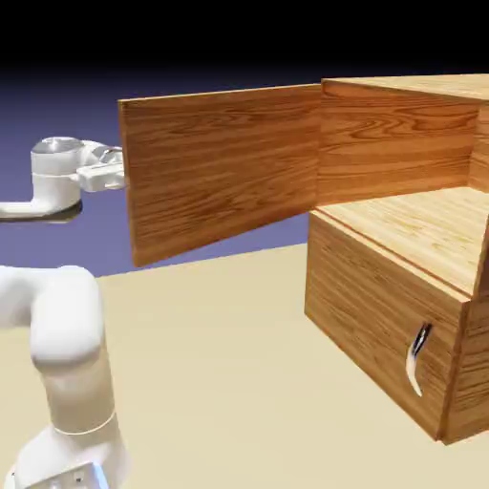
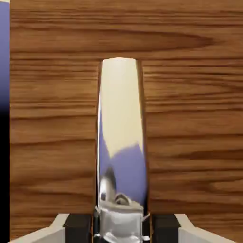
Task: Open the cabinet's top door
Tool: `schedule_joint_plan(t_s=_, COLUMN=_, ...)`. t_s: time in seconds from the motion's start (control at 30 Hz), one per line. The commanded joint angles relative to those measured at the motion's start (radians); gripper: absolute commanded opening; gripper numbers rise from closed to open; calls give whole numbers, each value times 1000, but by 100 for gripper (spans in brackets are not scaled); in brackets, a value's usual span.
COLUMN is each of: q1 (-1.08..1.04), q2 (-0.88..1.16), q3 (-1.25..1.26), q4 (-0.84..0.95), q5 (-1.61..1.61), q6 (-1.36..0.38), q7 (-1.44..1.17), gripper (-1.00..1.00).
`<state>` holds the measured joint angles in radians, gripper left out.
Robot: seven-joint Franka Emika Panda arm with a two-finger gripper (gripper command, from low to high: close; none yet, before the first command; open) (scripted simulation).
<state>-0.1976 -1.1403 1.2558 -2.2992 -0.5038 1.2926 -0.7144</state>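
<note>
The cabinet point(image 1: 401, 287) of brown wood grain stands at the right of the exterior view. Its top door point(image 1: 224, 167) is swung wide open to the left, and the upper compartment lies bare behind it. My gripper point(image 1: 116, 172) meets the door's far left edge from behind, with its fingertips hidden by the panel. In the hand view the door's shiny metal handle point(image 2: 121, 142) rises large between the two fingers point(image 2: 78, 227). They are shut on the handle against the door's wood point(image 2: 190, 118).
The lower panel point(image 1: 377, 320) is closed, and its curved handle point(image 1: 416, 358) hangs on its front. The white arm point(image 1: 62, 353) rises at the lower left of the exterior view. The tan table point(image 1: 220, 382) stretches between arm and cabinet.
</note>
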Motion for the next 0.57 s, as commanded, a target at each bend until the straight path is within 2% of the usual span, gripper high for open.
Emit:
schedule_joint_plan(t_s=0.0, q1=-31, q2=1, q3=21, q4=36, q5=10, q6=-25, q7=-4, gripper=-100)
schedule_joint_plan(t_s=0.53, q1=-507, q2=-67, q3=238, q4=616, q5=108, q6=-405, q7=-112, gripper=-100)
